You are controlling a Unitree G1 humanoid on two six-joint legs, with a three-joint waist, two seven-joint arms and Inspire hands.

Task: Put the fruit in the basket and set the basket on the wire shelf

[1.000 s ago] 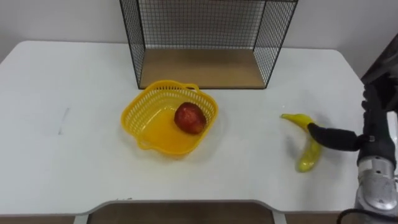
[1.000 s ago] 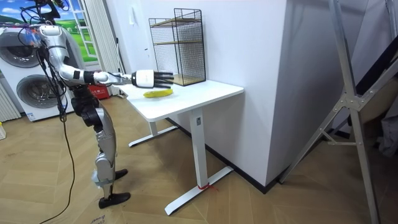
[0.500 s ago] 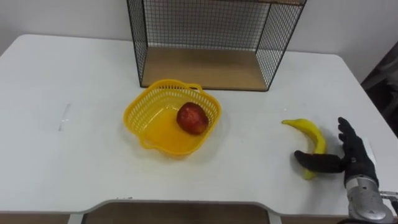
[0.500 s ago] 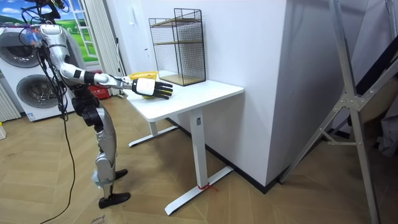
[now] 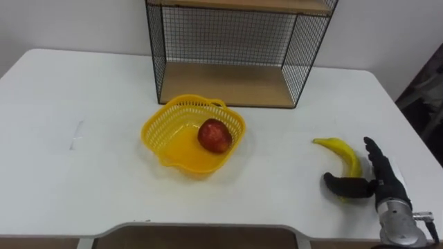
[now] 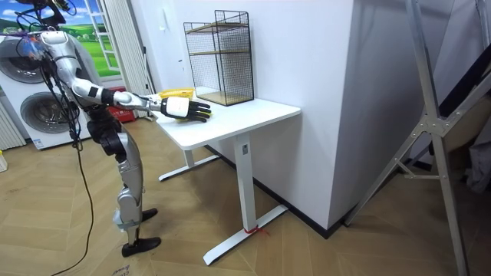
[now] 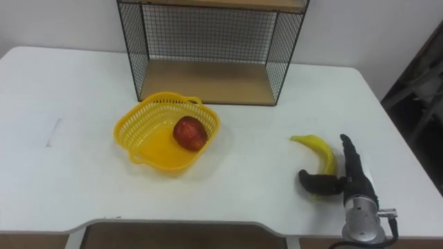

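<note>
Right hand (image 5: 385, 185) low beside banana (image 5: 345, 151), fingers (image 5: 374, 157) straight, thumb spread

My two head cameras sit close above the white rectangular table (image 5: 83, 173) and look steeply down and forward to the black wire-mesh shelf with wooden boards (image 5: 228, 84) at its far edge. They share nearly the whole tabletop, offset slightly sideways. My room camera stands well back, taking in the whole robot, table and shelf from the side.
</note>
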